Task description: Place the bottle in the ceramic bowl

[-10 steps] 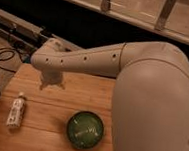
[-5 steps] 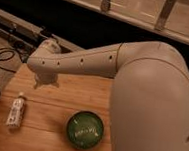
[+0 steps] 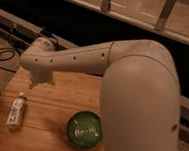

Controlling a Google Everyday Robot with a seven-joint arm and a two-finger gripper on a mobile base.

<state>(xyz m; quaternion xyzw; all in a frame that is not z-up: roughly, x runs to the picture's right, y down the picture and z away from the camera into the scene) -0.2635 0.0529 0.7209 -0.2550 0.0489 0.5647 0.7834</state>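
1. The big white arm point(image 3: 74, 60) reaches in from the right, across the back of the wooden worktop point(image 3: 54, 111).
2. The tool point(image 3: 40, 81) hangs off the arm's left end, pointing down, up in the air over the back-left part of the worktop. Its fingers are apart and there's nothing between them.
3. The bottle point(image 3: 16, 110) lies flat on its side near the left edge of the worktop, in front of the tool and a bit to its left, not touching it.
4. Its long axis runs near-to-far. The cap end points away from me, roughly toward the tool, and leans a touch to the right.
5. The ceramic bowl point(image 3: 84, 130) sits upright near the front edge, well apart from the bottle and off to its right. Looks like nothing's in it.
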